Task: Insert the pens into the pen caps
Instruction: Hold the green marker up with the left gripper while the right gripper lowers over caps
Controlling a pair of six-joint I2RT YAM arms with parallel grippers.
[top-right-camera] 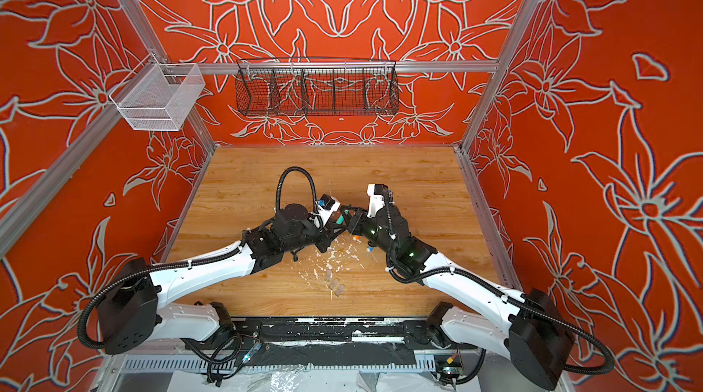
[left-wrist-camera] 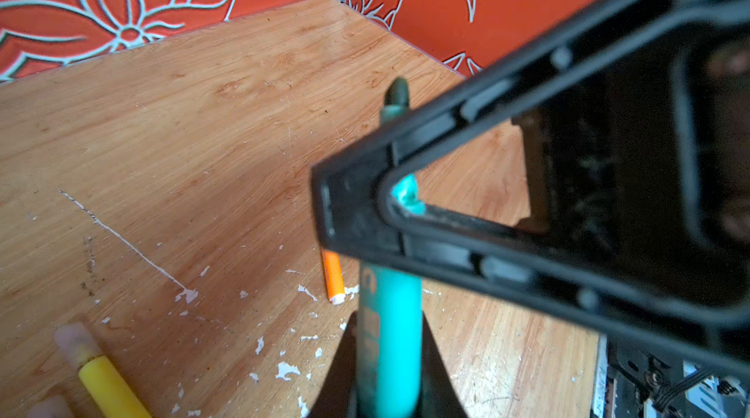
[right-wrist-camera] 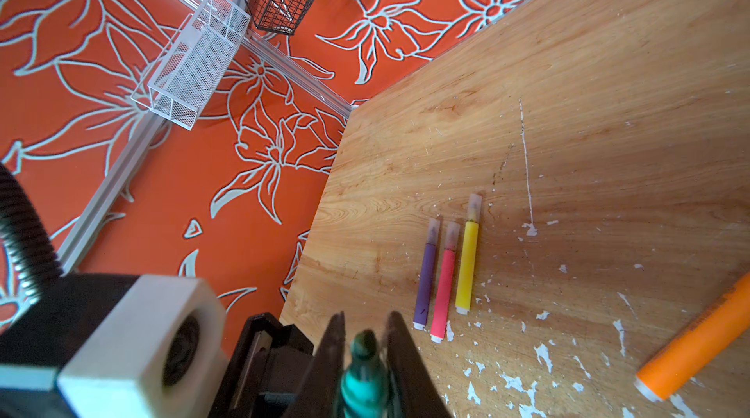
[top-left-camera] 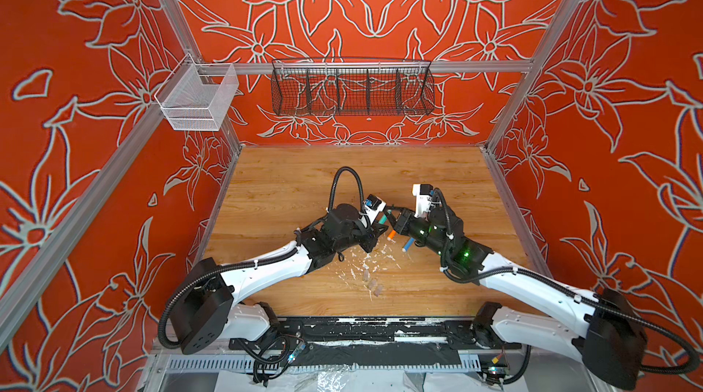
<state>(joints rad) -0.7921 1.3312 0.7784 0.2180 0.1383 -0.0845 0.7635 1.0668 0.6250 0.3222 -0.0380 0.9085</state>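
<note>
Pincers meet above the middle of the wood-grain worktop (top-left-camera: 304, 180), both on one slim green marker pen (right-wrist-camera: 363, 387). The left pincer (left-wrist-camera: 387, 326) is clamped tight on the pen's barrel. It holds the pen clear of the worktop with the dark tip aimed at the other arm, apparently so that end is free to take a cap. The right pincer (right-wrist-camera: 366, 322) straddles the tip end, its jaws a little apart on either side. Whether they press the pen or merely flank it cannot be told, and no cap can be made out on the tip.

A purple marker pen (right-wrist-camera: 426, 274), a pink marker pen (right-wrist-camera: 443, 286) and a yellow marker pen (right-wrist-camera: 466, 261) lie side by side on the worktop in the right wrist view. Each wears a translucent cap on one end. The neat row probably keeps finished pens apart from those left to do.

A short orange marker pen (top-left-camera: 392, 234) and a blue marker pen (top-left-camera: 407, 244) lie just beside the pincers in a top view, their tip ends hidden. A small cluster of clear stubby plastic caps (top-left-camera: 372, 283) sits nearer the front edge among white flecks of debris (top-left-camera: 353, 272), within reach of either arm. By the look of it, the job is roughly half done.
</note>
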